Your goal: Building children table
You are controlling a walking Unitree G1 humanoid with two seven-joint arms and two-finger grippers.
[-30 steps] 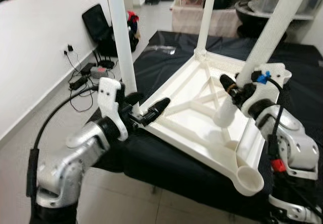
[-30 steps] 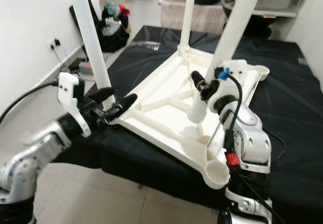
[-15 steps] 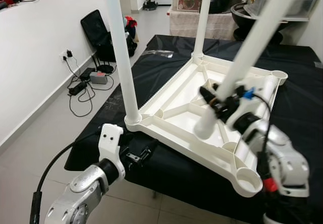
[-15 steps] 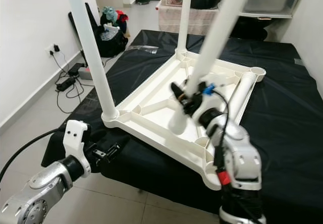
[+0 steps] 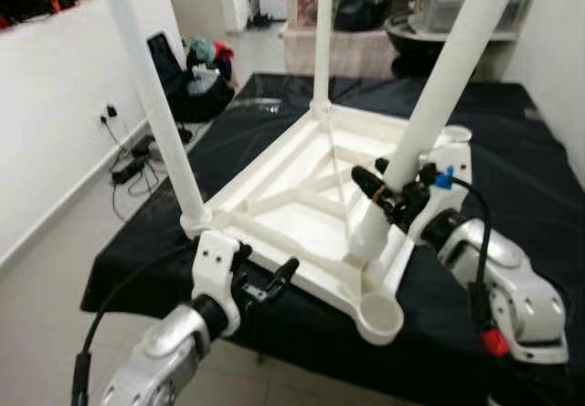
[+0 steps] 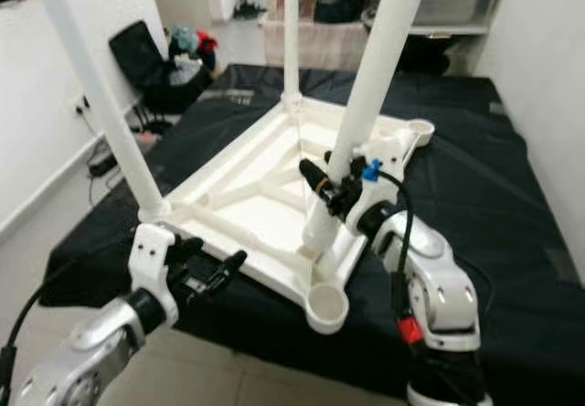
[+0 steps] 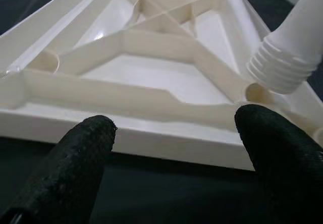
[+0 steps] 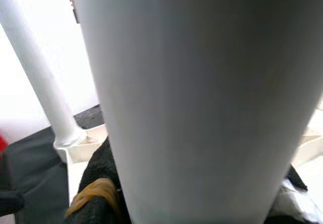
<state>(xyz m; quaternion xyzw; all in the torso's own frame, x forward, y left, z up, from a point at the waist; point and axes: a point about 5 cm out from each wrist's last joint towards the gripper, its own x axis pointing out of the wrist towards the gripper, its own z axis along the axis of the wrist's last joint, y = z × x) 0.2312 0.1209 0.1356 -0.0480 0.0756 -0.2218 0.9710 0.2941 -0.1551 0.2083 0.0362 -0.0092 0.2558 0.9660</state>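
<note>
An upside-down white table top [image 5: 274,196] lies on a black cloth. One white leg [image 5: 151,104] stands in its near-left corner and another [image 5: 322,40] in the far corner. My right gripper [image 5: 384,191] is shut on a third leg [image 5: 448,68], holding it tilted. That leg's threaded end [image 7: 285,70] hangs just above the near-right rim, a little short of the empty near-corner socket [image 5: 379,315]. My left gripper [image 5: 274,283] is open, level with the near edge [image 7: 126,133] and just in front of it, with nothing between its fingers [image 7: 86,148].
The black-covered platform [image 6: 475,196] spreads to the right and back. A white wall, floor cables [image 5: 128,164] and a dark bag [image 5: 196,81] lie to the left. Shelves and bins [image 5: 439,4] stand behind. A second empty socket [image 5: 457,134] is at the far-right corner.
The whole view has shifted. My left gripper has left the base of the near-left leg and now sits lower, before the near edge. The held leg's end is closer to the near socket.
</note>
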